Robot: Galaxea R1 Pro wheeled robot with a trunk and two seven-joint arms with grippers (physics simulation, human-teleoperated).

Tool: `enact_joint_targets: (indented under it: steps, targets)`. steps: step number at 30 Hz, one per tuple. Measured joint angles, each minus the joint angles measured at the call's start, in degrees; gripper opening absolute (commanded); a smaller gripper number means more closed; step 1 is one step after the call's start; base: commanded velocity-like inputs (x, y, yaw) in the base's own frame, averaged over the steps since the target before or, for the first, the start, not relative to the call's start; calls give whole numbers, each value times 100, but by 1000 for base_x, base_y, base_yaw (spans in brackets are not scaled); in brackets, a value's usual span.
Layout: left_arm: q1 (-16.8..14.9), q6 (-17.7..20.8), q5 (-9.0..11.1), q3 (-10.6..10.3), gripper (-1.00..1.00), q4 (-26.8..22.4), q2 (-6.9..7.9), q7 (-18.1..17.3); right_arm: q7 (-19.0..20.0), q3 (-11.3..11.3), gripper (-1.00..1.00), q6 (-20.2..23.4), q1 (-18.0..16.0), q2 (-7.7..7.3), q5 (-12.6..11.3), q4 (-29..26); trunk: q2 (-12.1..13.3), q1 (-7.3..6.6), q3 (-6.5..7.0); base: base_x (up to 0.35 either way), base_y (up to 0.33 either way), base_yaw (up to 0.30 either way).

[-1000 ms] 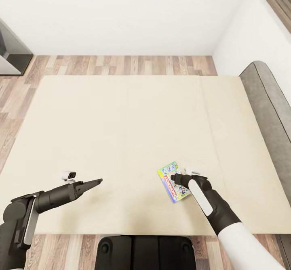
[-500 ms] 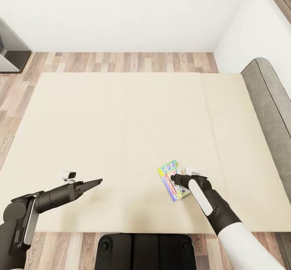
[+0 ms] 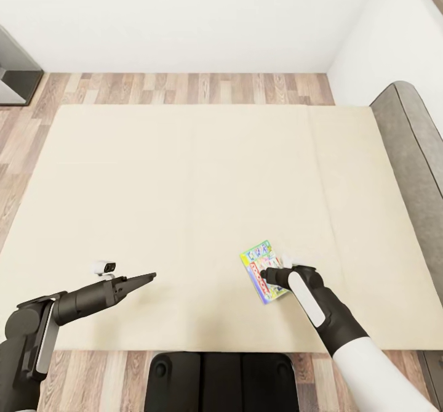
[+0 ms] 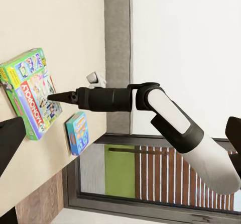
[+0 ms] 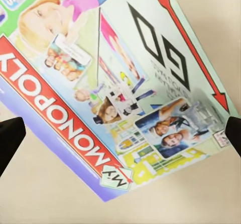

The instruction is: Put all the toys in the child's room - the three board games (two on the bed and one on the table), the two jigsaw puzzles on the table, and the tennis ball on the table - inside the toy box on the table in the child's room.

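So the flat green-edged board game box with the red banner across its printed lid [image 3: 264, 271] is lying on the plain beige mattress of the low bed [image 3: 184, 184], near the edge closest to the robot and toward the grey padded headboard [image 3: 411, 147] side. The right gripper [image 3: 266, 273] is right over it, tip down above the lid. In the right wrist view the box lid [image 5: 115, 83] sits between the two dark fingertips [image 5: 10, 136], which are spread wide at the frame's edges, not clamped on anything.

The left wrist view also picks up a small blue board game box [image 4: 77, 131] lying on the mattress just beside the green one [image 4: 31, 91], toward the headboard.

The left gripper [image 3: 147, 276] hangs over bare mattress, well apart from the box; its jaws look wide apart in its wrist view.

Wood-plank floor [image 3: 184, 85] runs along the far side of the bed, under the white wall [image 3: 184, 18].
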Motion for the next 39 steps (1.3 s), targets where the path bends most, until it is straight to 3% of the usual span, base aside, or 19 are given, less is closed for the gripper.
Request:
enact_joint_targets:
  steps: [17, 26, 39]
  targets:
    - [-1, 0, 0, 2, 100, 0, 0, 2, 519, -1, 100, 38, -22, -128, 65, -117, 0, 0, -159, 0, 0, 0]
    - [-2, 0, -8, 8, 100, 0, -1, 8, 626, -22, 100, 39, -33, -334, 30, -194, 0, 0, -243, 0, 0, 0]
    - [-2, 0, -9, 9, 100, 0, -7, 17, 718, -46, 100, 369, -448, -392, 63, -183, 0, 0, -336, 0, 0, 0]
